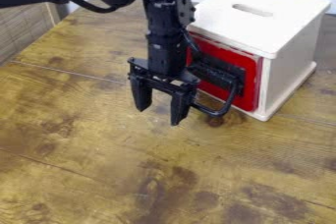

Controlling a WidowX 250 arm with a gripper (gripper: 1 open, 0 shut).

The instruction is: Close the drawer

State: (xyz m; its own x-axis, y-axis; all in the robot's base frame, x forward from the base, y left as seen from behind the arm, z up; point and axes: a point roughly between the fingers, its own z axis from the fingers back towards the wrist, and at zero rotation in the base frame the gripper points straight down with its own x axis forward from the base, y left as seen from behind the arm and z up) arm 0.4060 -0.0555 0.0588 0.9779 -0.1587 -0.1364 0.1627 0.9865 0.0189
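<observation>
Tool (163, 104): points straight down, fingers spread apart, nothing between them, tips just above the worktop (79, 159).
Drawer (221, 74): red front nearly flush with the box (282, 56), only a thin gap showing.
Handle (217, 100): black loop, just beside the tool, on its right.
Box top: pale, with one slot.
</observation>
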